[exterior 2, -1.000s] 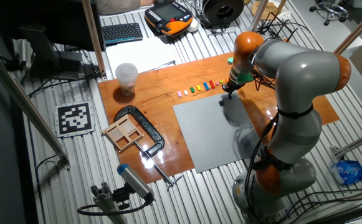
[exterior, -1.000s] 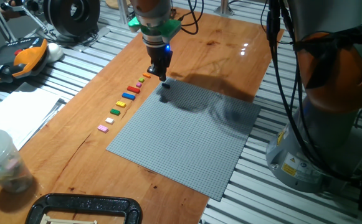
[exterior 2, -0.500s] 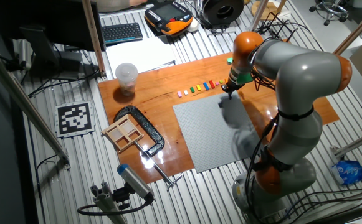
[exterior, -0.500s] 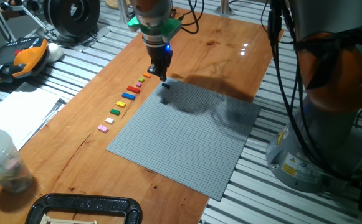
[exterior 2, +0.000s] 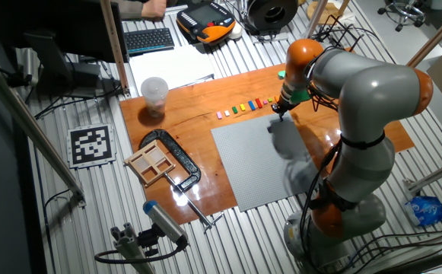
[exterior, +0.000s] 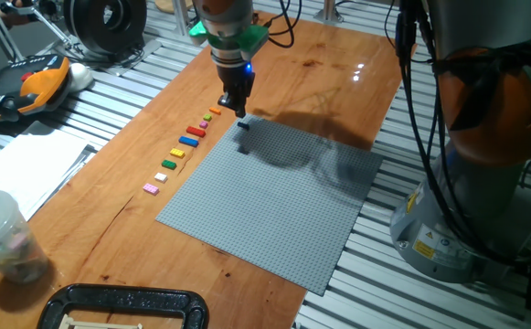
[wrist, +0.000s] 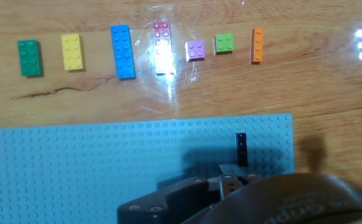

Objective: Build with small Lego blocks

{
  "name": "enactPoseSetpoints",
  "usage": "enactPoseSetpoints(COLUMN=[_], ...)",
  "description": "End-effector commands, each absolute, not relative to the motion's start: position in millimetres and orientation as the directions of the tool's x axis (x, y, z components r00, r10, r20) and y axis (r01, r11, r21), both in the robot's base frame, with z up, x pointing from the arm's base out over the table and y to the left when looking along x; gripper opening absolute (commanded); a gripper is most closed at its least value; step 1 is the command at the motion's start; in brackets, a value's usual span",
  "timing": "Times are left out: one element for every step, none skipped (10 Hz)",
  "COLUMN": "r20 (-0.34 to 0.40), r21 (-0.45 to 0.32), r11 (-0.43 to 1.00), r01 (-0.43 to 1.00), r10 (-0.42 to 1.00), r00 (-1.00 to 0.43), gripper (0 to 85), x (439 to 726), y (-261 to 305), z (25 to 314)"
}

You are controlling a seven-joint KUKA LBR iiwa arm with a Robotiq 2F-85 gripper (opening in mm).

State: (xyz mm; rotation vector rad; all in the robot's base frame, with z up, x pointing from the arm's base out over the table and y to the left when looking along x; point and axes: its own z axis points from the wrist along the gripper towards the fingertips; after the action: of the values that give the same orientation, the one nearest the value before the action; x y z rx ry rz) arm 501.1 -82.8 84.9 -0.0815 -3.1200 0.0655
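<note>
Bricks (wrist: 123, 51): light, rigid, slick; best pinched across long sides. Gripper (exterior: 237, 108) above baseplate (exterior: 274, 196); closed, empty.

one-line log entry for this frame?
hand: above baseplate corner, closed, empty | dark brick: on baseplate | other bricks: rowed on wood table

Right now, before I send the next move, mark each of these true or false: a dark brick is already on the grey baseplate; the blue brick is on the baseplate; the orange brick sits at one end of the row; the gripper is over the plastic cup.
1. A dark brick stands on the baseplate near its corner. True.
2. The blue brick is on the baseplate. False: it lies on the wooden table, in the row.
3. The orange brick ends the row. True.
4. The gripper is over the plastic cup. False: it hangs at the baseplate's far corner.
</note>
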Motion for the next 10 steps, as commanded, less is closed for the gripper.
enactPoseSetpoints(r20=[0.019, 0.028, 0.035, 0.043, 0.054, 0.057, 0.060, 0.063, 0.066, 0.070], r21=[-0.038, -0.031, -0.019, -0.017, -0.014, -0.012, -0.011, -0.016, -0.014, -0.008], r11=[0.998, 0.997, 0.997, 0.998, 0.998, 0.998, 0.998, 0.998, 0.999, 0.999], r01=[0.059, 0.064, 0.068, 0.067, 0.062, 0.055, 0.055, 0.059, 0.051, 0.047], r10=[0.060, 0.065, 0.069, 0.068, 0.063, 0.055, 0.055, 0.060, 0.052, 0.047], r00=[-0.998, -0.998, -0.997, -0.997, -0.997, -0.997, -0.997, -0.996, -0.996, -0.996], gripper=[0.0, 0.0, 0.0, 0.0, 0.0, 0.0, 0.0, 0.0, 0.0, 0.0], x=[501.2, 500.7, 500.3, 500.3, 500.6, 501.0, 501.1, 501.2, 501.6, 500.8], y=[-82.6, -82.3, -82.0, -82.0, -82.4, -82.0, -81.9, -82.4, -84.5, -85.1], z=[85.0, 84.7, 84.6, 84.8, 84.1, 83.2, 82.3, 81.6, 80.0, 79.3])
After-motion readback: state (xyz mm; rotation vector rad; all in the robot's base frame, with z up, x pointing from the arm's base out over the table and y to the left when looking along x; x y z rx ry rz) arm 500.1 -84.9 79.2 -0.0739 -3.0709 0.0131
